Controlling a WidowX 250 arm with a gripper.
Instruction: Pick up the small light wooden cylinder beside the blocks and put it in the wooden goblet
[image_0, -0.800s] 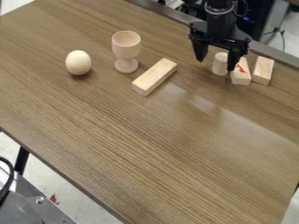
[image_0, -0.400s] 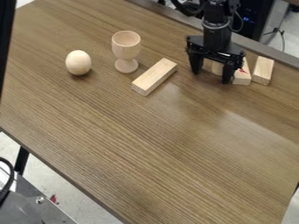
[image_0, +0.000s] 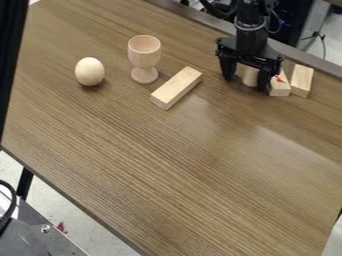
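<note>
In the camera view, the black gripper is held open between one and two o'clock, near the tabletop's far edge; a wooden cylinder is flanked by its spread fingers. Two blocks, one red-marked, one plain, are crowded at two. Room is left toward the long block at twelve, beyond which a wooden goblet and ball are seen.

No words, numbers or signs can be read; a small red mark on the pale wooden block at the upper right of the frame is too unclear to make out
</note>
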